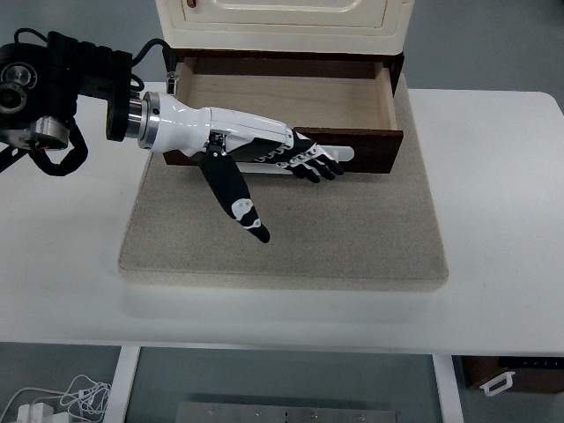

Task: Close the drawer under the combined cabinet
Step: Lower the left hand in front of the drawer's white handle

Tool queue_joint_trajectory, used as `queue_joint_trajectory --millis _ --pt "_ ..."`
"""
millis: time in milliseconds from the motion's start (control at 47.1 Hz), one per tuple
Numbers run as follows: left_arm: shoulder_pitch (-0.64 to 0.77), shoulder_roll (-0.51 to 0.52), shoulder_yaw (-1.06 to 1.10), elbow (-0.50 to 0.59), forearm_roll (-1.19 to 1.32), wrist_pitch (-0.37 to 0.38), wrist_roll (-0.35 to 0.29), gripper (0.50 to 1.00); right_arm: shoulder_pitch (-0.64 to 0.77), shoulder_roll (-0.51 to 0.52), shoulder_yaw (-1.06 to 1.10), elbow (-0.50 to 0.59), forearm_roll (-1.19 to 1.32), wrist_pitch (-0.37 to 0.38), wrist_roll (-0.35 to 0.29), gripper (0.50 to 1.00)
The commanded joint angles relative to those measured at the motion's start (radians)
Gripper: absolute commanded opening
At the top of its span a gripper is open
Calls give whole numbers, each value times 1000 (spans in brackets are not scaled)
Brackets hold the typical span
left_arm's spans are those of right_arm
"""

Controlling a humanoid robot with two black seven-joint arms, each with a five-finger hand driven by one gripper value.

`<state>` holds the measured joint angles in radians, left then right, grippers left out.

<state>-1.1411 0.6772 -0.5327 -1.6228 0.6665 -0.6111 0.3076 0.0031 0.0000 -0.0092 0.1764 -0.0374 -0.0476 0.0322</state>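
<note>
At twelve o'clock we see the drawer (286, 97) pulled out beneath the cabinet (282, 22). Our left robot hand (291, 157), fingers outstretched and holding nothing, hovers by its front panel.

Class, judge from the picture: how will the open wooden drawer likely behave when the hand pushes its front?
The drawer looks stiff and empty, so probably light. Boxed in under the cabinet, it should slide straight back. If the left hand pushes flat across its front, it likely won't twist.
</note>
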Motion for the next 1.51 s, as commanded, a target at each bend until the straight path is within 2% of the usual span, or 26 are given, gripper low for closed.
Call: queue_joint_trajectory --millis 0,509,828,1485 --pt "0 -7 0 -8 1 0 36 1000 0 0 0 0 1 0 0 952" --pt "-9 -11 0 -12 -1 0 180 1000 0 0 0 0 -1 0 0 952" --pt "-9 -30 0 -11 -10 0 300 1000 0 0 0 0 1 0 0 952" --pt "-29 -94 57 40 5 0 303 1000 0 0 0 0 1 0 0 952"
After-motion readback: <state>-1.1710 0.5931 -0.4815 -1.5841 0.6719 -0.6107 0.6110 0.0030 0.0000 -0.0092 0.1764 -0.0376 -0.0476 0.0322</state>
